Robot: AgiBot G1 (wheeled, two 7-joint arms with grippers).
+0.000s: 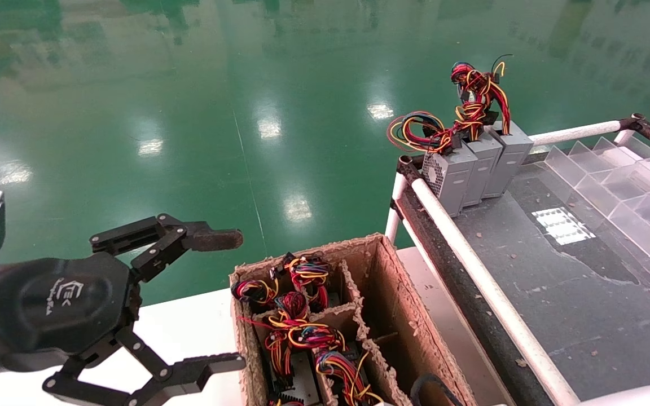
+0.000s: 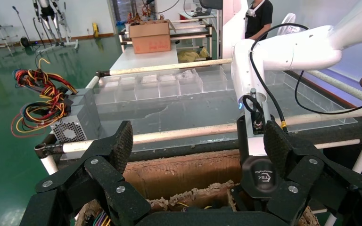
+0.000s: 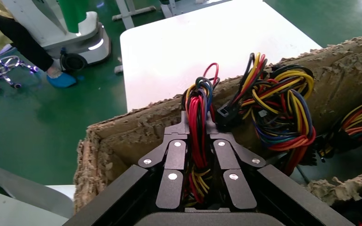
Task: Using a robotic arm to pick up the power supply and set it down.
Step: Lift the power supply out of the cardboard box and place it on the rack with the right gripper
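Observation:
My right gripper (image 3: pixel 197 123) is down inside the cardboard box (image 3: pixel 122 136), shut on the red, yellow and black wire bundle (image 3: pixel 198 101) of a power supply whose grey body is hidden below it. In the left wrist view the right arm's black palm (image 2: pixel 259 175) reaches into the box (image 2: pixel 184 172). Several more wire bundles (image 1: pixel 297 332) fill the box's compartments. Three grey power supplies (image 1: pixel 474 163) stand side by side on the dark belt table, wires on top. My left gripper (image 1: pixel 229 300) hangs open and empty just left of the box.
The box (image 1: pixel 392 293) has ragged cardboard dividers and sits on a white table (image 1: pixel 189 327). A white rail (image 1: pixel 471 265) edges the belt table to its right. Clear plastic dividers (image 1: pixel 613 186) line the belt's far side. People stand beyond the tables.

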